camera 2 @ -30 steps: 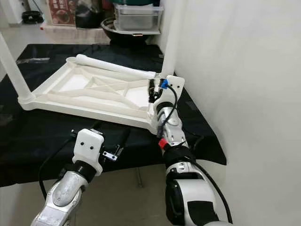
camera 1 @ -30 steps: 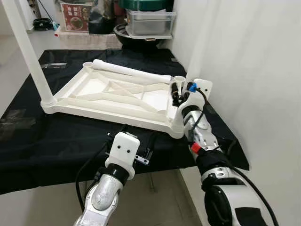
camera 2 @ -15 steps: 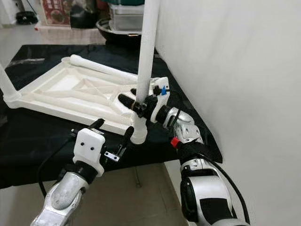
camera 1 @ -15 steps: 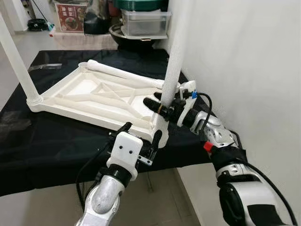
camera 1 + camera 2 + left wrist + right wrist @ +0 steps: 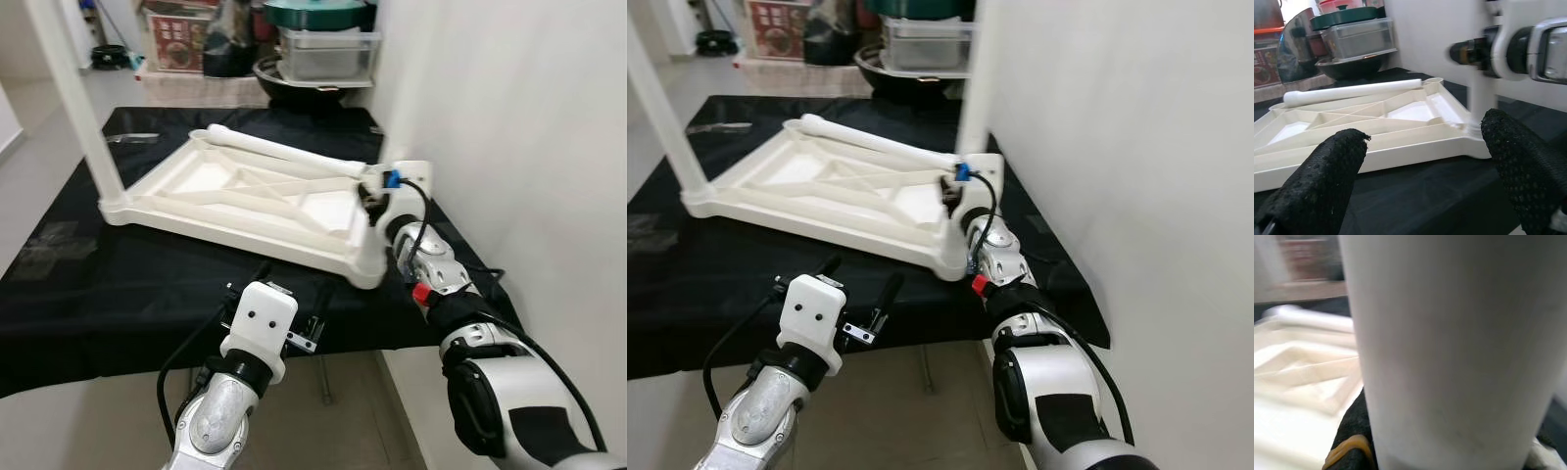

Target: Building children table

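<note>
An upturned white children's table top [image 5: 235, 227] lies on a black cloth. One white leg [image 5: 76, 103] stands upright in its near left corner. A second leg [image 5: 284, 155] lies loose along its far rim. My right gripper [image 5: 375, 192] is at the right corner, shut on a third upright leg [image 5: 972, 88] that blends into the wall. In the right wrist view that leg [image 5: 1449, 347] sits close up beside a black finger [image 5: 1354, 431]. My left gripper [image 5: 860, 276] hangs open at the table's front edge, nothing between its fingers [image 5: 1317, 181].
The black-covered table [image 5: 108, 284] ends just in front of me, with bare floor [image 5: 88, 421] below. A white wall [image 5: 509, 127] runs close along the right side. Behind the table stand a clear lidded container [image 5: 328, 54], a dark bowl and boxes.
My right wrist has swung back round the upright leg, from fingers pointing left to the earlier pose. The camera has shifted. The left gripper stays open at the front edge.
</note>
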Available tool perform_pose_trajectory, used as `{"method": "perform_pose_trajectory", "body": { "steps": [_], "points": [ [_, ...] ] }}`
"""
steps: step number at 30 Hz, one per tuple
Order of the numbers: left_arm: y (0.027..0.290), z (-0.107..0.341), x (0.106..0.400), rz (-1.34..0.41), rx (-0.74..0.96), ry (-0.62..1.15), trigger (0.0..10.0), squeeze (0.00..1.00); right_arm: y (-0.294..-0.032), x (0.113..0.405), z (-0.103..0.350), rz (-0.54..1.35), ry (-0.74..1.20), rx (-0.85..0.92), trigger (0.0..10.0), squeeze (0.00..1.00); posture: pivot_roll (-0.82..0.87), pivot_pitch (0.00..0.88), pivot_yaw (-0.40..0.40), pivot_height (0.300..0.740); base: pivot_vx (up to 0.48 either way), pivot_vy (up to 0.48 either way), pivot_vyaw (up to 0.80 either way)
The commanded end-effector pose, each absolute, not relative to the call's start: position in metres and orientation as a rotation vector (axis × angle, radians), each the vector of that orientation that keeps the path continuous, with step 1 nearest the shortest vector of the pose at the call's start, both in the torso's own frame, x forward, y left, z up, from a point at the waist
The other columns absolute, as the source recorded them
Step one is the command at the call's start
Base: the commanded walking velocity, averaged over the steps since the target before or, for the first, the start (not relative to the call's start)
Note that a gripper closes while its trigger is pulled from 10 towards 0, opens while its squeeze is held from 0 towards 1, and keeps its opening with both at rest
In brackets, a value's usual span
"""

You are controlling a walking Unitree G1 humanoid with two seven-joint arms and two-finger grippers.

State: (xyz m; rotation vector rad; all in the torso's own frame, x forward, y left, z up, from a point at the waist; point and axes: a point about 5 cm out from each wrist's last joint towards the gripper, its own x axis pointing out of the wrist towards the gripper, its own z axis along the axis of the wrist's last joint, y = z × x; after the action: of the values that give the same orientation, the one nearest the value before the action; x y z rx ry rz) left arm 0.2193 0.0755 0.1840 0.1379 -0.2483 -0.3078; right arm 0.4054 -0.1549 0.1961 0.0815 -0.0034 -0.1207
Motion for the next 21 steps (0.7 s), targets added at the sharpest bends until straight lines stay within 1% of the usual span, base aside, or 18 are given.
{"method": "perform_pose_trajectory", "body": {
  "steps": [1,3,4,5,6,7,8,10,11,12,14,15,16,17,18,21],
  "points": [
    [0.076,0.185,0.218,-0.302,0.141,-0.244,10.0,0.0,-0.167,0.398,0.172,-0.271,0.111,0.088,0.0,0.0,0.11,0.053,-0.095,0.74,0.0,0.0,0.0],
    [0.076,0.185,0.218,-0.302,0.141,-0.244,10.0,0.0,-0.167,0.398,0.172,-0.271,0.111,0.088,0.0,0.0,0.11,0.053,-0.095,0.74,0.0,0.0,0.0],
    [0.075,0.185,0.218,-0.307,0.146,-0.244,10.0,0.0,-0.162,0.397,0.171,-0.288,0.105,0.104,0.0,0.0,0.11,0.054,-0.096,0.74,0.0,0.0,0.0],
    [0.075,0.185,0.217,-0.308,0.145,-0.243,10.0,0.0,-0.149,0.396,0.174,-0.247,0.081,0.134,10.0,0.0,0.11,0.055,-0.098,0.74,0.0,0.0,0.0],
    [0.075,0.185,0.218,-0.309,0.147,-0.244,10.0,0.0,-0.136,0.397,0.178,-0.187,0.049,0.159,10.0,0.0,0.11,0.058,-0.095,0.74,0.0,0.0,0.0],
    [0.075,0.185,0.218,-0.309,0.147,-0.244,10.0,0.0,-0.136,0.397,0.178,-0.187,0.049,0.159,10.0,0.0,0.11,0.058,-0.095,0.74,0.0,0.0,0.0],
    [0.074,0.185,0.218,-0.309,0.146,-0.244,10.0,0.0,-0.125,0.397,0.186,-0.116,-0.004,0.179,10.0,0.0,0.11,0.058,-0.096,0.74,0.0,0.0,0.0],
    [0.074,0.185,0.218,-0.309,0.146,-0.244,10.0,0.0,-0.125,0.397,0.186,-0.116,-0.004,0.179,10.0,0.0,0.11,0.058,-0.096,0.74,0.0,0.0,0.0],
    [0.074,0.185,0.218,-0.308,0.147,-0.245,10.0,0.0,-0.119,0.397,0.195,-0.079,-0.076,0.196,10.0,1.0,0.11,0.057,-0.097,0.74,0.0,0.0,0.0],
    [0.075,0.185,0.218,-0.307,0.148,-0.246,10.0,0.0,-0.122,0.4,0.204,-0.044,-0.135,0.193,10.0,1.0,0.11,0.058,-0.099,0.74,0.0,0.0,0.0],
    [0.075,0.185,0.218,-0.307,0.148,-0.246,10.0,0.0,-0.122,0.4,0.204,-0.044,-0.135,0.193,10.0,1.0,0.11,0.058,-0.099,0.74,0.0,0.0,0.0],
    [0.075,0.185,0.218,-0.305,0.149,-0.246,10.0,0.0,-0.124,0.403,0.212,0.052,-0.182,0.192,10.0,0.0,0.11,0.058,-0.098,0.74,0.0,0.0,0.0],
    [0.075,0.185,0.218,-0.305,0.149,-0.246,10.0,0.0,-0.124,0.403,0.212,0.052,-0.182,0.192,10.0,0.0,0.11,0.058,-0.098,0.74,0.0,0.0,0.0],
    [0.075,0.185,0.218,-0.308,0.154,-0.247,10.0,0.0,-0.13,0.406,0.219,0.275,-0.186,0.224,10.0,0.0,0.11,0.059,-0.102,0.74,0.0,0.0,0.0],
    [0.075,0.185,0.218,-0.308,0.154,-0.247,10.0,0.0,-0.13,0.406,0.219,0.275,-0.186,0.224,10.0,0.0,0.11,0.059,-0.102,0.74,0.0,0.0,0.0],
    [0.076,0.185,0.217,-0.308,0.155,-0.245,10.0,0.0,-0.129,0.4,0.218,0.595,-0.135,0.272,10.0,0.0,0.11,0.059,-0.1,0.74,0.0,0.0,0.0]
  ]
}}
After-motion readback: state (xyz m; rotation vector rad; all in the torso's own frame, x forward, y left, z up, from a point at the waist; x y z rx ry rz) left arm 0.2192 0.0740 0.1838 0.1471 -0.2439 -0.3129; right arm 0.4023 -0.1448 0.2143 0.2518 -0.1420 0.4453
